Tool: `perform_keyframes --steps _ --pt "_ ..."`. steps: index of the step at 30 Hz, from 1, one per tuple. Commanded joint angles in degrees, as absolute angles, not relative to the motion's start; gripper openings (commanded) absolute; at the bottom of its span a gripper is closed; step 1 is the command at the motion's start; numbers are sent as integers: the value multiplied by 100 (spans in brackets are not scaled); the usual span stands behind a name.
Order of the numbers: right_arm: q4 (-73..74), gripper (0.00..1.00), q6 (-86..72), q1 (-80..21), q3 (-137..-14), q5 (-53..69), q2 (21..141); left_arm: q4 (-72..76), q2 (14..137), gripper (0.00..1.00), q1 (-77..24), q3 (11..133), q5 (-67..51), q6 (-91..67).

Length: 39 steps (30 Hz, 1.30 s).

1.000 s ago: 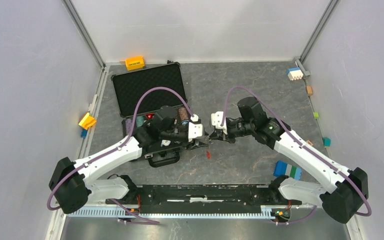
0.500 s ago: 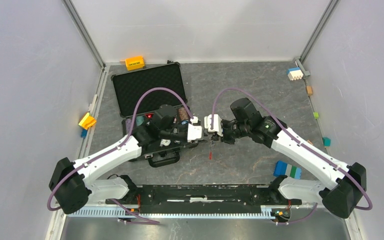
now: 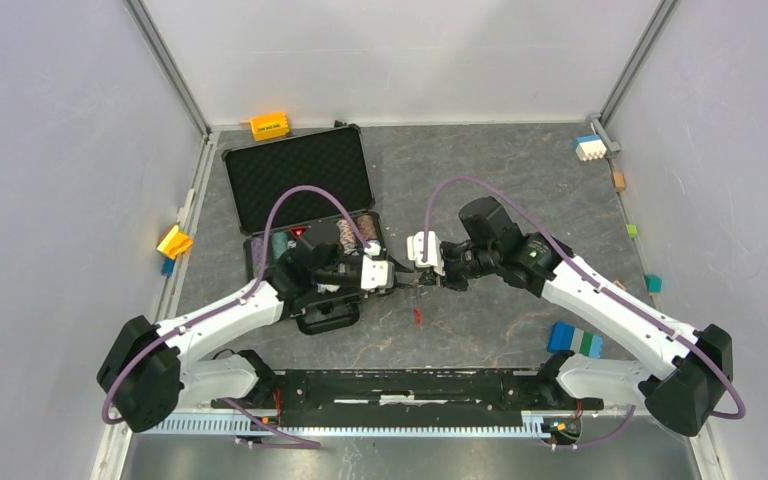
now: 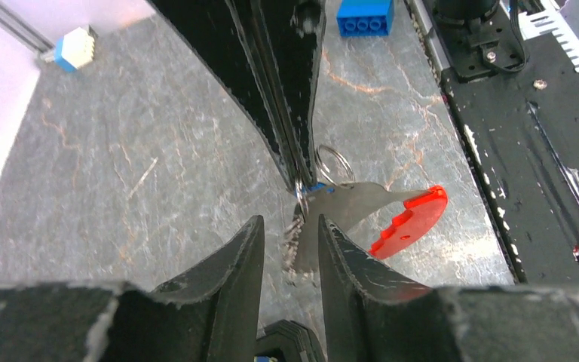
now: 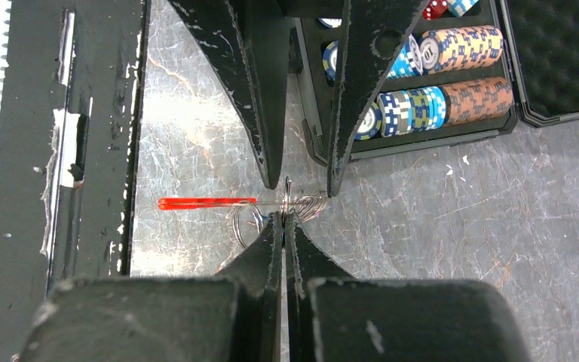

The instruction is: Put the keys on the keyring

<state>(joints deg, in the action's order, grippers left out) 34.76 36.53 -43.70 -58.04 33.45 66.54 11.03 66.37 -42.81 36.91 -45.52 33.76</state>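
Observation:
My right gripper (image 5: 283, 217) is shut on the keyring (image 5: 309, 205), a coil of thin silver rings held above the table. A red flat strip (image 5: 207, 203) sticks out from the keyring toward the arm bases. In the left wrist view a key with a red head (image 4: 315, 187) hangs at the right gripper's tips (image 4: 299, 177). Its silver blade (image 4: 305, 245) reaches down between the fingers of my left gripper (image 4: 289, 220), which stand apart and do not clamp it. From above, both grippers (image 3: 392, 280) (image 3: 422, 280) meet tip to tip beside the case.
An open black case (image 3: 300, 180) with stacked poker chips (image 5: 422, 83) lies just left of the grippers. A blue block (image 3: 573, 340) sits at the front right. Small blocks (image 3: 270, 125) (image 3: 589, 148) lie along the back wall. A black rail (image 3: 410, 385) runs along the near edge.
The right gripper stayed about in place with the keyring. The left gripper stayed about in place, and its fingers narrowed, then widened slightly.

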Motion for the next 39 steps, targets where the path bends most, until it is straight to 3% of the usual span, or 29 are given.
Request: perform_keyframes --steps 1,9,16,28,34,38,39 --pt "3304 0 3718 -4334 -5905 3620 6609 1851 6522 38 -4241 3740 -4949 3243" --pt "3313 0 3716 -4293 -5895 3665 6636 2092 6629 33 -4246 3738 -5069 3025" --pt "3308 0 3700 -4262 -5903 3726 6671 2189 6737 22 -4245 3741 -5195 2822" --pt "3297 0 3693 -4239 -5902 3762 6662 2116 6811 20 -4250 3777 -5256 2778" --pt "3288 0 3671 -4227 -5914 3771 6665 2114 6844 3 -4254 3771 -5281 2756" --pt "3253 0 3632 -4206 -5897 3784 6667 2116 6814 2 -4254 3772 -5261 2686" --pt "3237 5 3621 -4192 -5886 3780 6662 2126 6798 2 -4251 3786 -5221 2626"
